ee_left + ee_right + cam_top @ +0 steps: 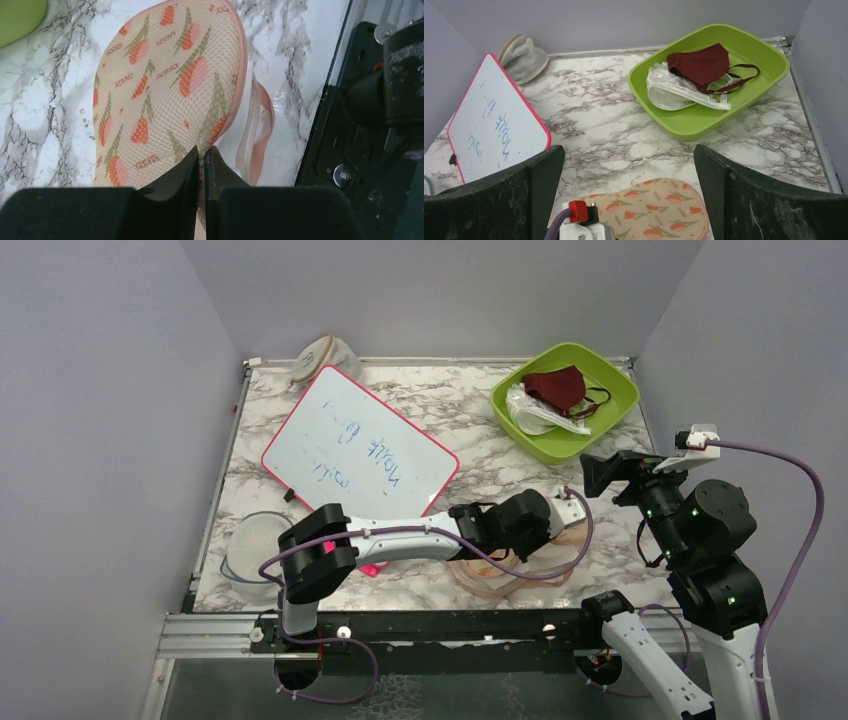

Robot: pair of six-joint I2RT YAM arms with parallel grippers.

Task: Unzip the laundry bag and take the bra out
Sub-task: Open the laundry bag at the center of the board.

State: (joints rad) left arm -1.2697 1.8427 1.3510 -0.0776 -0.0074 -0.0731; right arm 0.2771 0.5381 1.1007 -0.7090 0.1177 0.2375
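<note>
The laundry bag (165, 85) is peach mesh with orange and green prints and lies near the table's front edge (500, 578); the right wrist view shows it too (659, 210). My left gripper (202, 152) is shut on the bag's upper layer by the pink zip edging (260, 145). The edge gapes there, and pale white fabric (240, 135) shows in the gap. I cannot tell if that is the bra. In the top view the left gripper (552, 533) reaches over the bag. My right gripper (629, 150) is open and empty, raised above the bag (610, 475).
A green bin (600, 425) at the back right holds a maroon mask (555, 387) and a clear glossy wrapper (674, 90). A pink-framed whiteboard (360, 445) lies centre left. A beige rounded fabric thing (320, 358) is at the back. A clear round container (250, 550) sits front left.
</note>
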